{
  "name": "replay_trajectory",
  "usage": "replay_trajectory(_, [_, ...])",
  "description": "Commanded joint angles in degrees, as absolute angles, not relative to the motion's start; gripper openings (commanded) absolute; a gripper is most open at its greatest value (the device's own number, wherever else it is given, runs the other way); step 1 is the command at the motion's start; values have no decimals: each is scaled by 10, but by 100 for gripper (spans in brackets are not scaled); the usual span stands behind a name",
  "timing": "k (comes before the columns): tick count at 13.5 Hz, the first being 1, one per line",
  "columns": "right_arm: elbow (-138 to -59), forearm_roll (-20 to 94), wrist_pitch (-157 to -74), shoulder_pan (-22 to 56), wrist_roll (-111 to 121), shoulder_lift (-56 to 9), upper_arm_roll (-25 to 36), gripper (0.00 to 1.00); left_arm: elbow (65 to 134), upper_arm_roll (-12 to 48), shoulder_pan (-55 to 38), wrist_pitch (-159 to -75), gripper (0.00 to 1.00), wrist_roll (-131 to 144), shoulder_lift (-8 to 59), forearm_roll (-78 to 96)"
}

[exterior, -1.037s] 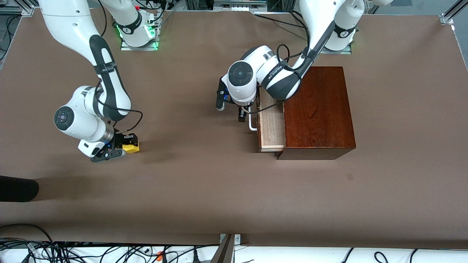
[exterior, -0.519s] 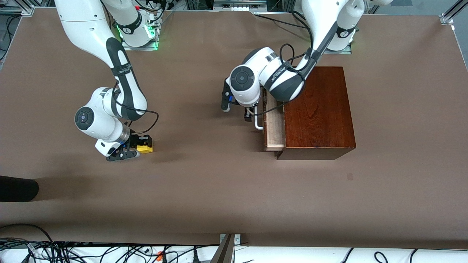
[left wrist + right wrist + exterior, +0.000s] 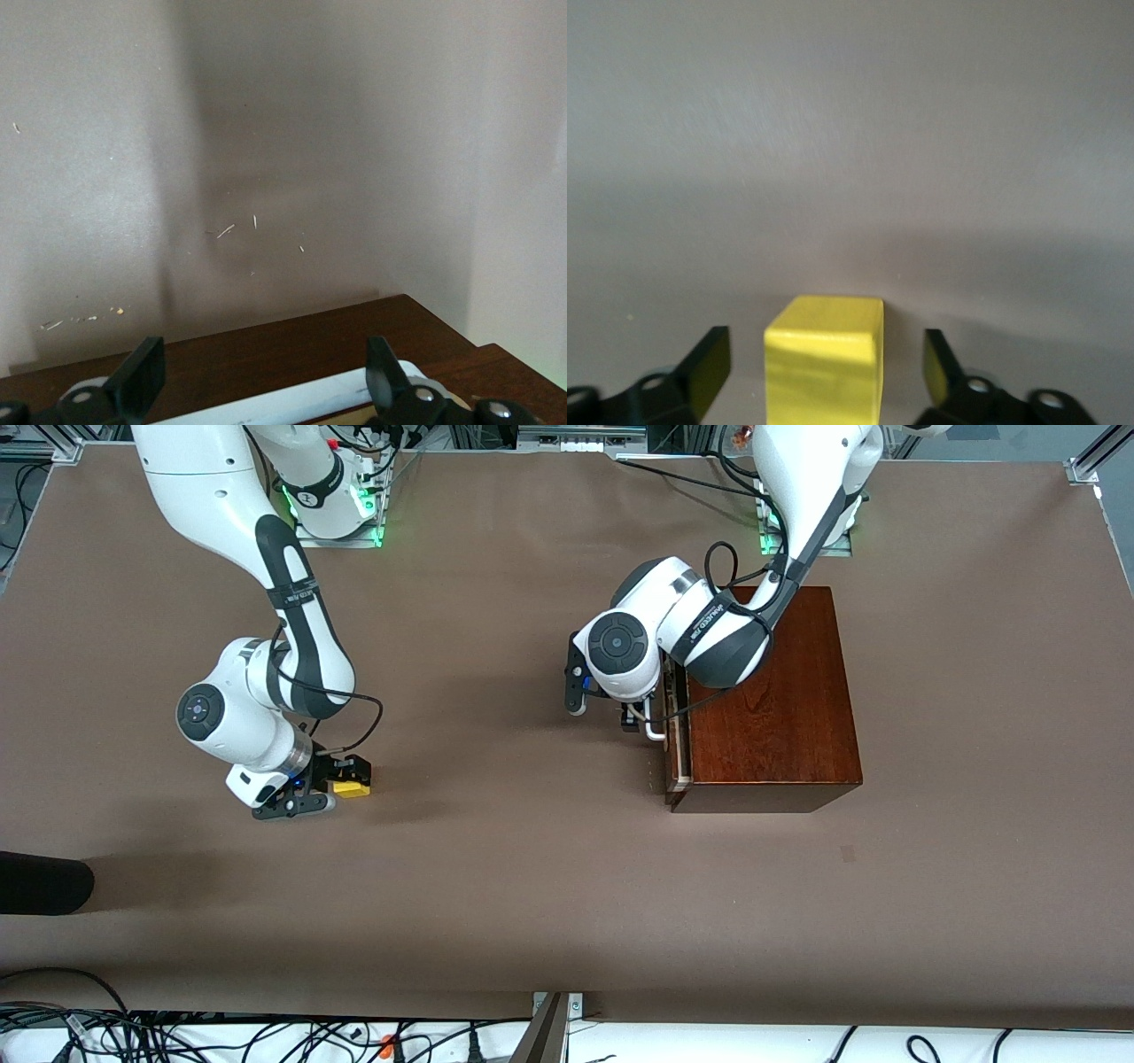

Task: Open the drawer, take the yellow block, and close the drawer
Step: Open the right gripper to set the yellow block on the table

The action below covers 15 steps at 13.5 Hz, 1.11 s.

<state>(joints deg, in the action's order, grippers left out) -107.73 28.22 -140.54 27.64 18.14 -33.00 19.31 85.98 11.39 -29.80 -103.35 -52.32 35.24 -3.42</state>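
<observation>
The yellow block (image 3: 353, 788) (image 3: 824, 367) rests on the brown table toward the right arm's end. My right gripper (image 3: 342, 778) (image 3: 826, 376) is low over it and open; the fingers (image 3: 709, 367) stand either side of the block with a gap on each side. At the box, the drawer (image 3: 677, 753) (image 3: 301, 345) is pushed almost fully in, with only a thin pale strip showing. My left gripper (image 3: 641, 721) (image 3: 266, 394) is open at the drawer front, its fingers (image 3: 383, 376) wide apart with the white handle (image 3: 656, 732) (image 3: 301, 403) lying between them.
The dark reddish-brown wooden box (image 3: 771, 700) stands toward the left arm's end. A black object (image 3: 44, 882) pokes in at the table's edge at the right arm's end. Cables (image 3: 177, 1036) run along the edge nearest the front camera.
The left gripper has pushed the drawer from well open to nearly shut. The right gripper carried the yellow block a little toward the box, then opened and let it go on the table.
</observation>
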Motion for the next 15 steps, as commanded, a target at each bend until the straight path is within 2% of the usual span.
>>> replay_trajectory(1, [-1077, 294, -1399, 275, 183, -298, 199, 100, 871, 111, -289, -1018, 100, -543, 331, -53])
replay_trajectory(6, [-1041, 284, -1326, 281, 143, -270, 222, 100, 871, 111, -279, -1006, 100, -543, 327, -54])
replay_trajectory(9, [-1028, 193, -1306, 289, 36, -239, 222, 100, 871, 111, -279, -1006, 100, -543, 327, -54])
replay_trajectory(12, [-929, 145, -1175, 291, -21, -238, 221, 100, 871, 111, -274, -1001, 100, -543, 323, -62])
replay_trajectory(15, [-904, 121, -1107, 290, -15, -202, 221, 100, 870, 111, -271, -1001, 100, -543, 323, -62])
